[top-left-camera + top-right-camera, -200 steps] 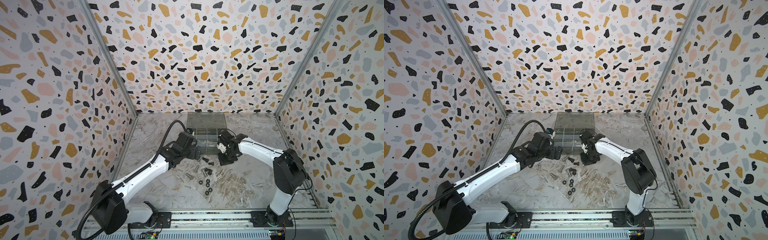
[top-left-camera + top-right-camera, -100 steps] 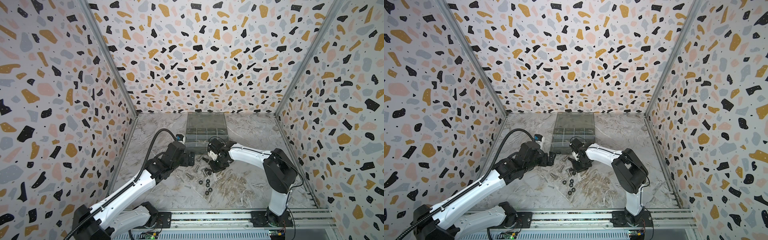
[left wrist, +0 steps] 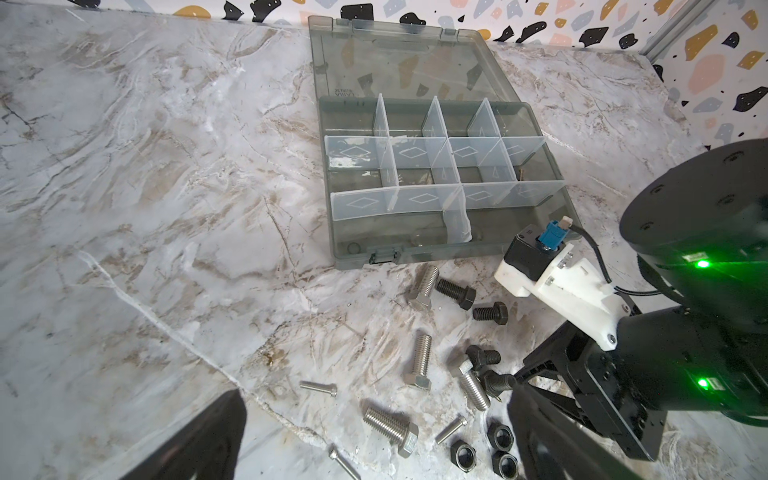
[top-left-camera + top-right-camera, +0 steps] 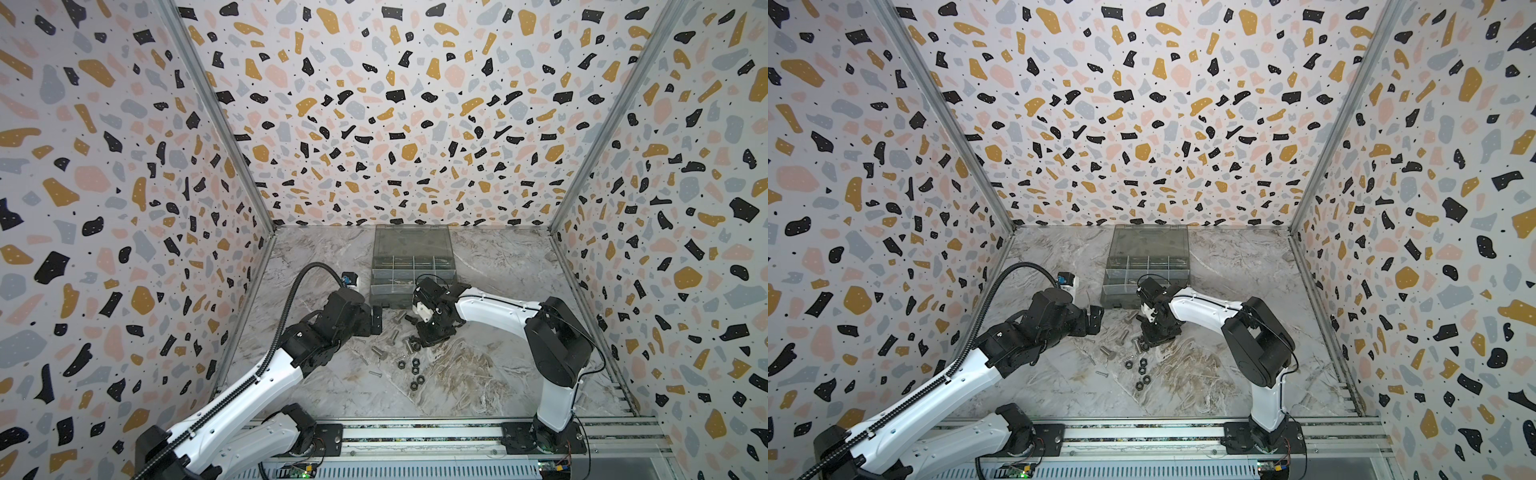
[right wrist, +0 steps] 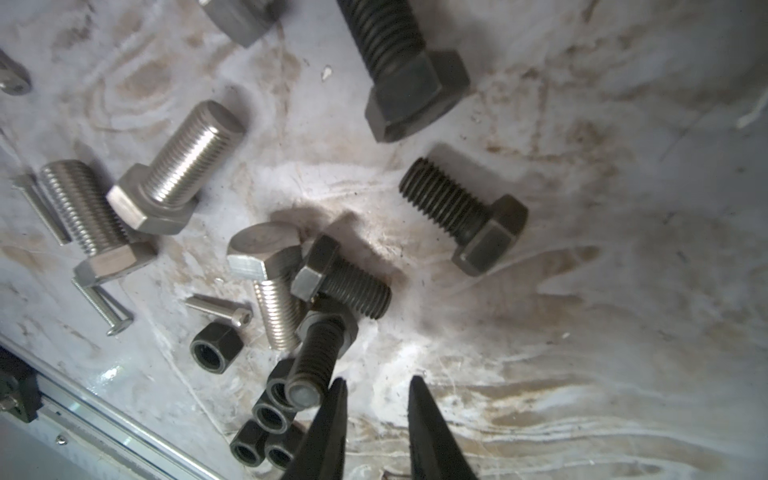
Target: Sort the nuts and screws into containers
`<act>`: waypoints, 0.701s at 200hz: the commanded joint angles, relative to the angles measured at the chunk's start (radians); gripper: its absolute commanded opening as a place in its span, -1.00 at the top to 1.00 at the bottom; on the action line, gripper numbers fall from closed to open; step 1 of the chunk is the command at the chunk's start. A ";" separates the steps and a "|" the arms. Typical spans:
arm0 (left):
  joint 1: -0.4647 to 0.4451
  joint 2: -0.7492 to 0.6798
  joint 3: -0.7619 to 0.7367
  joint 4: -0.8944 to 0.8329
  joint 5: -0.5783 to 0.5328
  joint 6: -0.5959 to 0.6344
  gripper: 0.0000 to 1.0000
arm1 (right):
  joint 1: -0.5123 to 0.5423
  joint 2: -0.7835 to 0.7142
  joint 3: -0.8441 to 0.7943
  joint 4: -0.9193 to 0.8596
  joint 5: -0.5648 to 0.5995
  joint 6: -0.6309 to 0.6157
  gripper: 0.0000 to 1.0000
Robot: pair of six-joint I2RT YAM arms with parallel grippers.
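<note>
Right tool (image 5: 376, 390), narrow and empty, has come from containers (image 3: 440, 197) to screws (image 5: 461, 216); left tool (image 4: 374, 321) wide.

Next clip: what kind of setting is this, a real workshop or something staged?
Most likely a staged robot test booth: terrazzo-print wall panels box in a marble-look tabletop, and the left arm and right arm are mounted on an aluminium rail at its front edge.

Screws (image 5: 353, 291) crowd right pincer (image 5: 377, 386).
</note>
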 commanded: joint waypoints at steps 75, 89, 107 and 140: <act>-0.005 0.011 0.021 -0.015 -0.024 0.026 -0.99 | 0.017 -0.057 0.055 -0.053 -0.008 0.011 0.33; -0.005 0.008 0.019 -0.016 -0.025 0.029 -1.00 | 0.018 -0.063 0.055 -0.053 -0.008 0.013 0.33; -0.004 0.005 0.015 -0.018 -0.024 0.029 -1.00 | 0.022 -0.073 0.055 -0.054 0.001 0.015 0.32; -0.005 0.005 0.008 -0.009 -0.024 0.029 -1.00 | 0.030 -0.091 0.050 -0.060 0.015 0.020 0.24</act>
